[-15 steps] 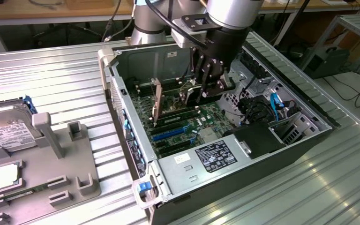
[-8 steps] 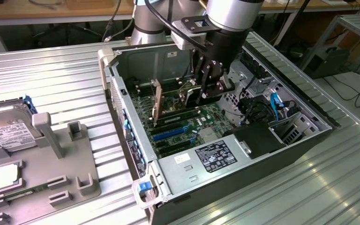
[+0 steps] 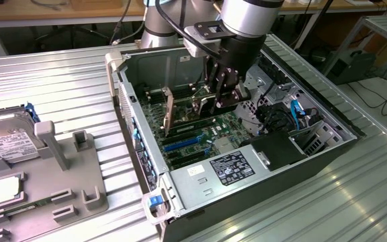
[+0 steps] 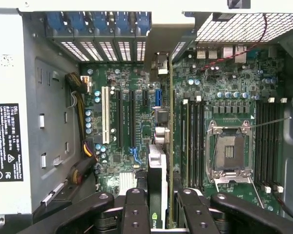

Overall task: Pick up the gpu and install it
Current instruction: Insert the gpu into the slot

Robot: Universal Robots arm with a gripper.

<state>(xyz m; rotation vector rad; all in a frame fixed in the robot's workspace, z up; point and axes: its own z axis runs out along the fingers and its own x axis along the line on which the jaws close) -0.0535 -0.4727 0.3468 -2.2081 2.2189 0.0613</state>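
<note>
exterior view: gripper reaches down into the open computer case, above the motherboard. power supply sits at the near end of the case. an upright brownish board stands between the gripper and the rear wall; cannot tell from here whether it is part of the held card. hard drive rests on the grey fixture, well apart, outside the case

wrist view: gpu seen edge-on, pinched between the two black fingers, one on the cooler face, one on the board face. the card runs from the gripper toward the rear slot openings, bracket end near them. it stands over the motherboard, between the long black slots and the memory sticks. cannot tell whether its connector edge sits in a slot

handling, judged: light, stiff, thin card; bare components fragile, faces fairly slick; a hold across both flat faces suits it

room, judged: tight. memory sticks just beside one face, rear wall at the bracket end; free space mainly upward, out of the case
</note>
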